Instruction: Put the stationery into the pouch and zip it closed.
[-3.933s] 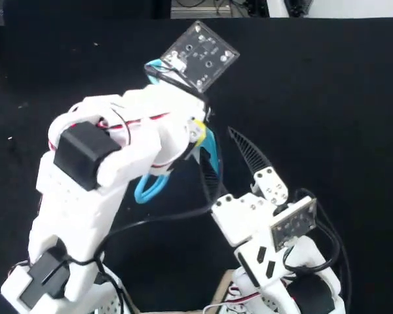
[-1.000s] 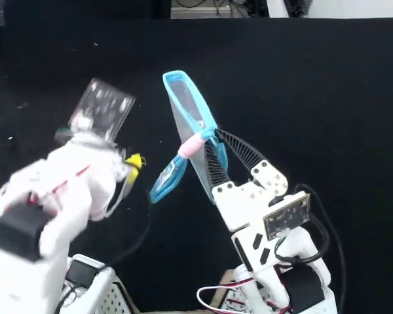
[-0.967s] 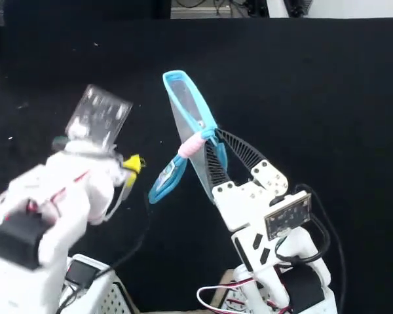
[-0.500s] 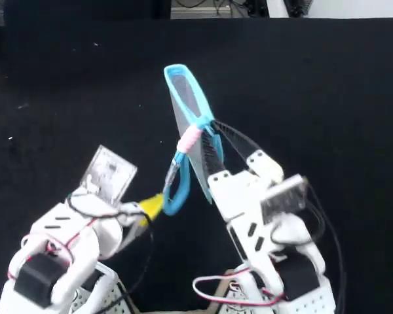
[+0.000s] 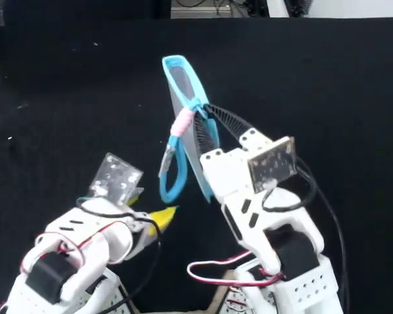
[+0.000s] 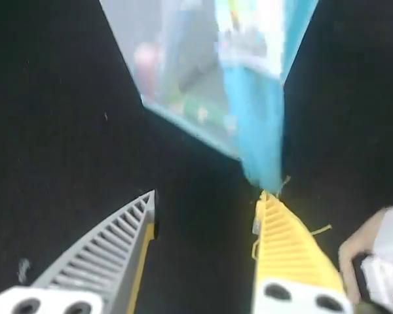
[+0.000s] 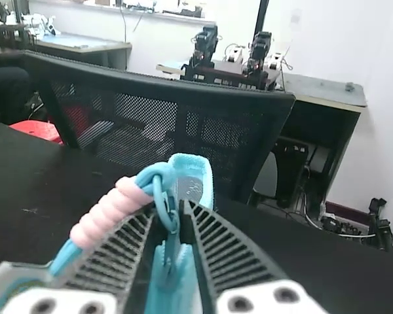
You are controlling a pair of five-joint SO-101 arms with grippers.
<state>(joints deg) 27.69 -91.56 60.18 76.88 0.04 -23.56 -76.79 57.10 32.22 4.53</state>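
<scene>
The right gripper (image 7: 173, 219) is clamped on a blue pouch (image 5: 181, 77) with a clear side and a pink and blue strap (image 5: 181, 123). The left gripper (image 6: 206, 196) is spread apart. The pouch's print is too blurry to read.

Right end effector (image 7: 172, 214) clamped on blue pouch (image 7: 187, 173) edge. Pink strap (image 7: 105, 212) alongside. Mesh chair (image 7: 150, 124) beyond black bench (image 7: 13, 180).
</scene>
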